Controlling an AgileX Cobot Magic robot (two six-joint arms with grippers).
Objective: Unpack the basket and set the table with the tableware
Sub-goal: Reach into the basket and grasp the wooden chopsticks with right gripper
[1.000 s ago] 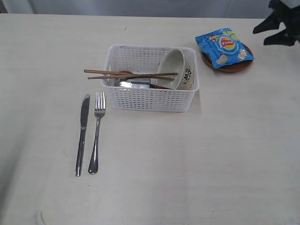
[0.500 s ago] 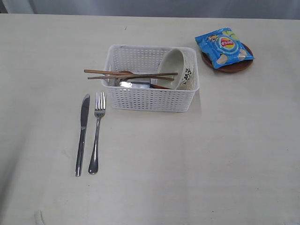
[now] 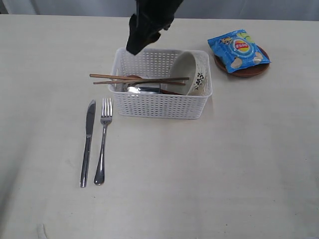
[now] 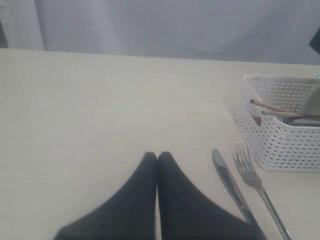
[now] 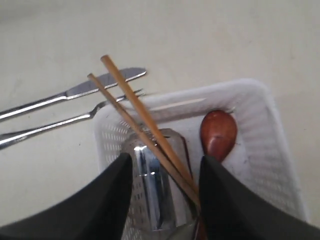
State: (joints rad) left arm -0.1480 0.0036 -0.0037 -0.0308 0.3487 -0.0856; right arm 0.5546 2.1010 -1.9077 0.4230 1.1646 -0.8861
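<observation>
My right gripper (image 5: 165, 165) hangs spread above the one white basket (image 3: 159, 105) at mid-bench (image 3: 224, 174), which holds two chopsticks (image 3: 144, 78), one steel cup (image 5: 150, 185), one wooden spoon (image 5: 218, 132) and one floral bowl (image 3: 185, 72) tipped on its side. My left gripper (image 4: 157, 156) is pressed together and empty. One knife (image 3: 87, 142) and one fork (image 3: 102, 142) lie side by side near the basket, and one blue chips bag (image 3: 238, 50) rests on the one brown plate (image 3: 244, 72), its red-and-yellow logo too small to read.
</observation>
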